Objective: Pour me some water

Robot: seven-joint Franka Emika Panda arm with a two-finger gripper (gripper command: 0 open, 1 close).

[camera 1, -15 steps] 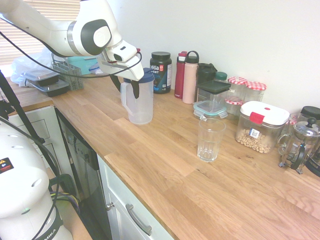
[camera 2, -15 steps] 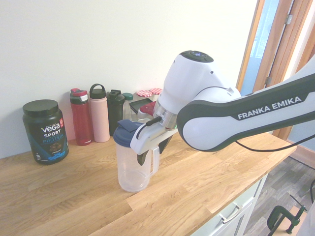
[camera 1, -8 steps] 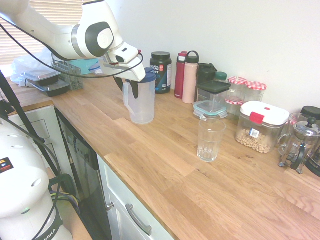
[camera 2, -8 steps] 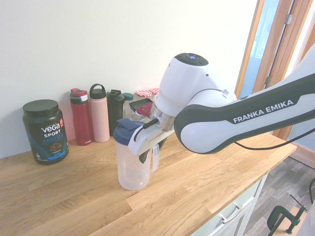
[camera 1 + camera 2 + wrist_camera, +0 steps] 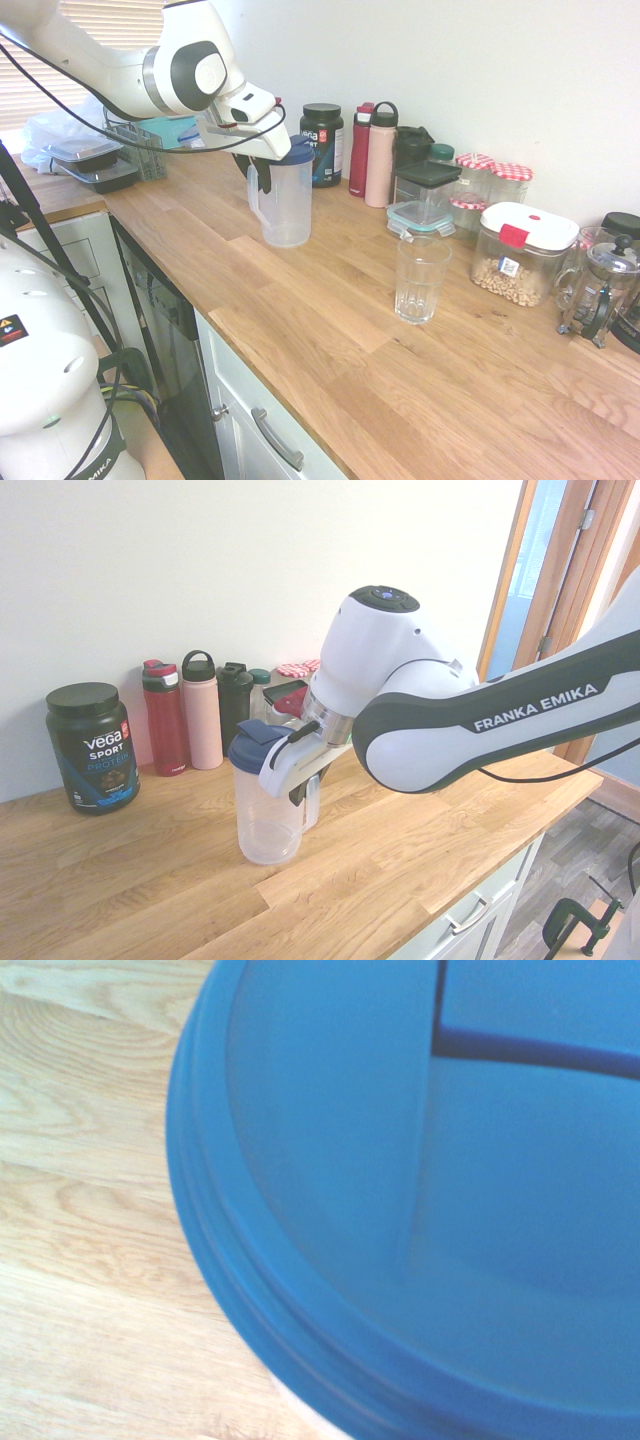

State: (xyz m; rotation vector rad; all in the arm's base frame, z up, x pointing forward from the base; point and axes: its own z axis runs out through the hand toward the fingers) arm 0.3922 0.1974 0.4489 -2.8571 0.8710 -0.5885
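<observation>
blue-lidded clear jug [image 5: 284, 205], red bottle [image 5: 360, 150]

White arm reaching in over the counter, elbow raised, wrist bent steeply downward, gripper [image 5: 306, 790] pointing down and slightly tilted, dark fingers [image 5: 252, 176] drawn close together around the jug handle [image 5: 311, 802], hand low beside the jug's upper part
</observation>
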